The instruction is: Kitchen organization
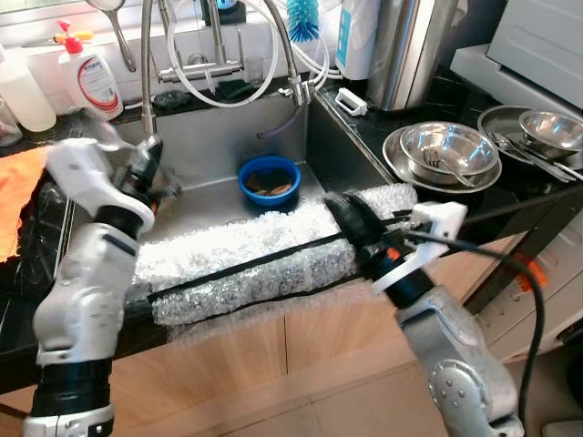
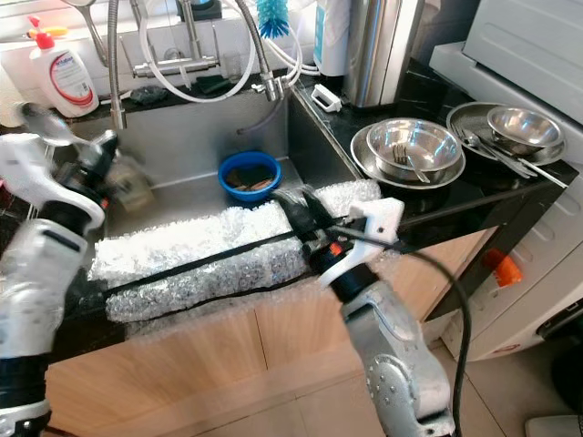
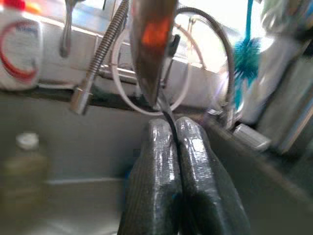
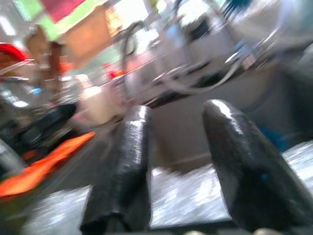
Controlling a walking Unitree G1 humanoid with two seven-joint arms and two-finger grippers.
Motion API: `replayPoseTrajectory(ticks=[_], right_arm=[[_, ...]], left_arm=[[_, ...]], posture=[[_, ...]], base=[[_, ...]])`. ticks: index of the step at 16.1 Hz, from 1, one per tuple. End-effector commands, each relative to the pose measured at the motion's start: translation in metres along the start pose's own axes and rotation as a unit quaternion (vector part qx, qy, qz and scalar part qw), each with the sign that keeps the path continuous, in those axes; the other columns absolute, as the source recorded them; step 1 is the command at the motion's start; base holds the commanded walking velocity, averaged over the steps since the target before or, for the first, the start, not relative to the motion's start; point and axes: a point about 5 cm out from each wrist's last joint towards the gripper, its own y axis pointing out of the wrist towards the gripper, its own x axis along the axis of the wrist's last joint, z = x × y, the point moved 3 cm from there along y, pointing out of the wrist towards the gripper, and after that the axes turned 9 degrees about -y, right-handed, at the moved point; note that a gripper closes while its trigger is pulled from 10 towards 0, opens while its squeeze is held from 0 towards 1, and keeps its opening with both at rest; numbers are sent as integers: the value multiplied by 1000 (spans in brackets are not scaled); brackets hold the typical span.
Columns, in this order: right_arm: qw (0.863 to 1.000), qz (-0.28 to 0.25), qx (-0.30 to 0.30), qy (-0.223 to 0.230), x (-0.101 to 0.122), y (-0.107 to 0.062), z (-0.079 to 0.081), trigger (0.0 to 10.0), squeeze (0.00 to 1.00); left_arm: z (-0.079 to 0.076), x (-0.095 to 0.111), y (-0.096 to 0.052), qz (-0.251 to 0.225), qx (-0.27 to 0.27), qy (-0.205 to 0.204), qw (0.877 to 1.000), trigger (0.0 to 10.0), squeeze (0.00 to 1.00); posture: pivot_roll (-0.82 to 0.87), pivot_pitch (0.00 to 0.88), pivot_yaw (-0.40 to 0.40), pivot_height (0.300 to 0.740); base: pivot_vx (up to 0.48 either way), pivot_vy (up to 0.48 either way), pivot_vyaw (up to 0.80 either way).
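My left gripper (image 1: 148,160) is raised over the left side of the steel sink (image 1: 209,137). It is shut on the thin handle of a metal spoon (image 3: 149,44), whose bowl stands above the fingertips (image 3: 188,129). In the right eye view the spoon (image 2: 41,121) is a blurred shape by the left arm. My right gripper (image 1: 342,209) is open, its fingers (image 4: 132,147) apart over the bubble wrap (image 1: 246,250) along the sink's front edge. A blue bowl (image 1: 269,179) with brown scraps sits in the sink.
Steel bowls and plates (image 1: 446,150) with a fork sit on the black counter at right, with more (image 1: 547,132) behind. A soap bottle (image 1: 88,77), tap hoses (image 1: 219,64) and a blue brush (image 1: 303,18) line the back. An orange cloth (image 1: 18,196) lies left.
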Motion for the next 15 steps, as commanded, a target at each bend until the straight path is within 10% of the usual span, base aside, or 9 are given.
replayPoseTrajectory(ticks=[1,8,15], right_arm=[[995,-24,-36,-87,15,-4,-8,10000,0],[986,-9,-66,-151,-5,-15,-6,10000,0],[986,4,-56,-159,-16,-16,5,10000,0]], left_arm=[[1,-4,1,4,7,71,997,10000,0],[8,-37,17,46,11,262,964,10000,0],[24,-66,20,115,58,245,961,10000,0]], posture=[[-101,56,56,740],[-97,59,70,740],[-99,68,77,740]], base=[[0,0,0],[0,0,0],[0,0,0]])
